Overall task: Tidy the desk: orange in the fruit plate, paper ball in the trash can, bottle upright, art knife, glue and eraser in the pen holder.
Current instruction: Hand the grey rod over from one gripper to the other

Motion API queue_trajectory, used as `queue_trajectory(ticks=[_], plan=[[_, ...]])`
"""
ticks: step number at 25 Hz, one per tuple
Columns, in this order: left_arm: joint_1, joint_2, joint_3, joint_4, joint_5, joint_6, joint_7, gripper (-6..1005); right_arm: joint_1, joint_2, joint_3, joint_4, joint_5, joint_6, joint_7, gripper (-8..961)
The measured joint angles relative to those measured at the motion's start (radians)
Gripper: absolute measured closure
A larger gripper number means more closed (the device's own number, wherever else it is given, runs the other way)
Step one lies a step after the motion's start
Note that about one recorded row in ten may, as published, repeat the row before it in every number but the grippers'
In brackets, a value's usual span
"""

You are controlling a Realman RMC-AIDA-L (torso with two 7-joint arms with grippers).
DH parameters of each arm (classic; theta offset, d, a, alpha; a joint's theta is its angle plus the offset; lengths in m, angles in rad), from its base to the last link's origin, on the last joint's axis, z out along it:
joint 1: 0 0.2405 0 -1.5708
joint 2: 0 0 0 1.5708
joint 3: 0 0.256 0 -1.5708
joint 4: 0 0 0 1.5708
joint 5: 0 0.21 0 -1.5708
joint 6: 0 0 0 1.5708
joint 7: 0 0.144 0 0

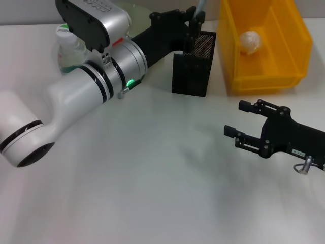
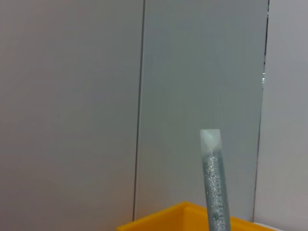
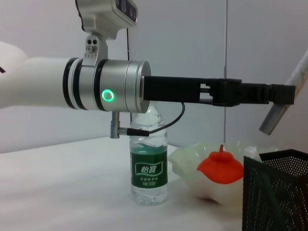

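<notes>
Head view shows the left gripper (image 1: 193, 31) reaching out above the pen holder (image 1: 193, 63), its fingers clamped on a silvery glitter glue stick (image 1: 199, 9) that slants up and away from them. In the right wrist view the stick's lower end (image 3: 284, 107) hangs just over the mesh box's rim (image 3: 274, 159), not yet inside. Just beyond the gripper, past the pen holder, sits the trash can (image 1: 264, 46) with the paper ball (image 1: 250, 41) lying in it. Back along the left arm, on its far side, the bottle (image 3: 149, 161) stands upright beside the fruit plate (image 3: 192, 163), which holds the orange (image 3: 220, 168). Well apart from the left gripper, the right gripper (image 1: 239, 119) hovers over the bare table (image 1: 152, 178), fingers spread and holding nothing.
</notes>
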Motion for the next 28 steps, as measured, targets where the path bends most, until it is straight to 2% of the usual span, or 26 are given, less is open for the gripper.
queue_trajectory(ticks=[3,7,8,12,16,17,18,20,21,22,28], plan=[[0.002,0.000,0.002,0.002,-0.002,0.012,-0.001,822,0.004,0.000,0.006,0.004,0.003,-0.005,0.000,238],[0.037,0.000,0.003,0.002,0.000,0.112,-0.006,816,0.001,-0.005,0.009,0.011,0.045,-0.048,0.017,239],[0.037,0.000,0.003,0.002,0.000,0.112,-0.006,815,-0.003,-0.008,0.009,0.010,0.057,-0.067,0.030,239],[0.103,0.002,0.005,-0.001,0.009,0.269,-0.008,809,-0.014,-0.024,0.010,-0.006,0.067,-0.121,0.109,239],[0.103,0.002,0.005,-0.001,0.009,0.269,-0.008,803,-0.017,-0.042,0.042,-0.023,0.068,-0.205,0.199,239],[0.178,0.013,-0.002,-0.018,0.114,0.428,-0.080,801,-0.016,-0.048,0.054,-0.026,0.068,-0.230,0.223,239],[0.200,0.018,-0.032,-0.070,0.185,0.524,-0.139,800,-0.012,-0.053,0.063,-0.030,0.068,-0.256,0.249,239],[0.200,0.018,-0.032,-0.070,0.185,0.524,-0.139,797,-0.003,-0.062,0.075,-0.037,0.068,-0.294,0.297,238],[0.205,0.019,-0.050,-0.104,0.214,0.569,-0.167,795,0.005,-0.068,0.078,-0.041,0.068,-0.314,0.323,238],[0.202,0.019,-0.073,-0.186,0.252,0.662,-0.210,794,0.015,-0.073,0.079,-0.043,0.068,-0.334,0.351,238],[0.197,0.022,-0.074,-0.234,0.321,0.736,-0.234,785,0.081,-0.092,0.074,-0.044,0.063,-0.423,0.456,239]])
